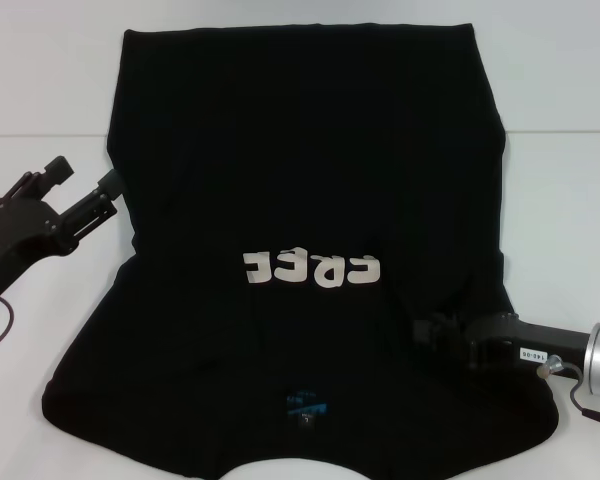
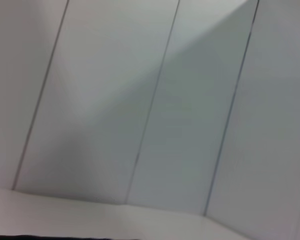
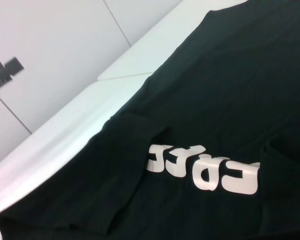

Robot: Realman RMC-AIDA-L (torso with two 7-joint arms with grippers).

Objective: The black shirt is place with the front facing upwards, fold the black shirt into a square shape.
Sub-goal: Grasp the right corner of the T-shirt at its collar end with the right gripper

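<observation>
- The white table (image 1: 565,200) carries the large black soft cotton shirt (image 1: 300,180), sleeves folded in over the front, collar nearest the robot, white "FREE" letters (image 1: 312,269) up, ready for more folding.
- The right gripper (image 1: 432,331) lies low over the shirt's right side, likely handling cloth; I cannot tell its finger state.
- The left gripper (image 1: 85,195) hovers beside the left edge, fingers spread.

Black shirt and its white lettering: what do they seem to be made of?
The large black short-sleeved shirt looks like soft matte knit cloth, likely cotton: it lies limp and creases softly at the sleeves. The white block lettering looks like a smooth flat print or transfer with crisp edges and a faint sheen, probably vinyl or ink. The right gripper rests on the shirt.
</observation>
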